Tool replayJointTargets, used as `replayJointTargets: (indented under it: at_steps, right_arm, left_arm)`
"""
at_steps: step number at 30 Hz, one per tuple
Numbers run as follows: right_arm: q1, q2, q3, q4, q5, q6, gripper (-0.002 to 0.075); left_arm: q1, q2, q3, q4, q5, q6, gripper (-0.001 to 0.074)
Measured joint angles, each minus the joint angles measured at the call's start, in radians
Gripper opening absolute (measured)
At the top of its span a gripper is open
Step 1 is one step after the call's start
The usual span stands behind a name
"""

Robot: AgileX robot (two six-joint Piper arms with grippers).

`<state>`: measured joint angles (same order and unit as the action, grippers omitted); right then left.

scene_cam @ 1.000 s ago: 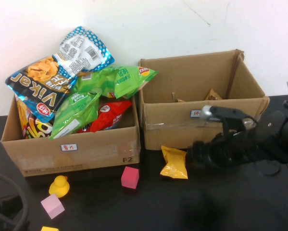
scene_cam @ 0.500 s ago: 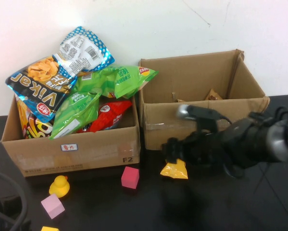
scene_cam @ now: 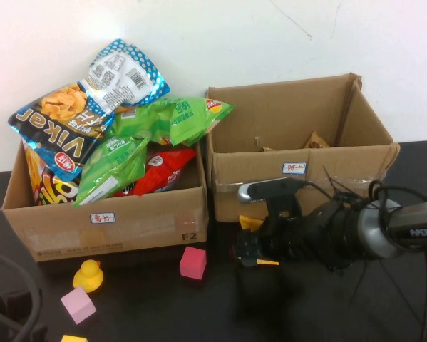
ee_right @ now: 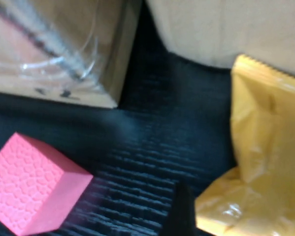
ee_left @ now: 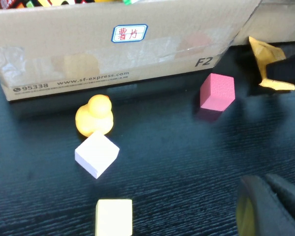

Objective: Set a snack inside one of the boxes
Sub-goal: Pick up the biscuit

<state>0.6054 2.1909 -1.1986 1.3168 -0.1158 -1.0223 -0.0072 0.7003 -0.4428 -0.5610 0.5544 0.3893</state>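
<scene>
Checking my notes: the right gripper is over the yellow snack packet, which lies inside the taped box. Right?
Not quite. The high view shows the yellow snack packet on the table before the taped box, under the right gripper. Left gripper stays near the table's edge.

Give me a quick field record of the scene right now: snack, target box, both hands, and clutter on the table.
snack: yellow packet lying on the black table in front of the taped box, mostly hidden by the right hand
taped box: nearly empty, open top
right hand: open, low over the yellow packet, nothing lifted yet
left hand: parked near the table's front edge
other box: piled with snack bags
clutter: pink cube, rubber duck
</scene>
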Motion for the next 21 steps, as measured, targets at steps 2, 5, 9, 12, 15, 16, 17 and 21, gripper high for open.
replayJointTargets:
  at_steps: [2, 5, 9, 12, 15, 16, 17, 21]
  right_arm:
    - [0.000, 0.013, -0.010, 0.000, 0.002, -0.011, 0.0554]
    - [0.000, 0.026, -0.010, 0.000, 0.015, -0.042, 0.0551]
    - [0.000, 0.035, -0.010, 0.000, 0.076, -0.175, 0.0493]
    - [0.000, 0.039, -0.010, 0.000, 0.116, -0.256, 0.0440]
    - [0.000, 0.039, -0.010, 0.000, 0.116, -0.290, 0.0382]
    - [0.000, 0.039, -0.010, 0.000, 0.116, -0.295, 0.0354]
    - [0.000, 0.039, -0.010, 0.000, 0.116, -0.297, 0.0330]
    - [0.000, 0.039, -0.010, 0.038, 0.116, -0.299, 0.0253]
  left_arm:
    - [0.000, 0.000, 0.000, -0.007, 0.000, 0.000, -0.0001]
    - [0.000, 0.000, 0.000, -0.011, 0.000, 0.000, -0.0001]
    - [0.000, 0.000, 0.000, -0.014, 0.000, 0.000, -0.0001]
    - [0.000, 0.000, 0.000, -0.014, 0.000, 0.000, -0.0001]
    - [0.000, 0.000, 0.000, -0.014, 0.000, 0.002, -0.0001]
    - [0.000, 0.000, 0.000, -0.014, 0.000, 0.006, -0.0001]
    - [0.000, 0.000, 0.000, -0.014, 0.000, 0.008, -0.0001]
    - [0.000, 0.000, 0.000, -0.014, 0.000, 0.008, -0.0001]
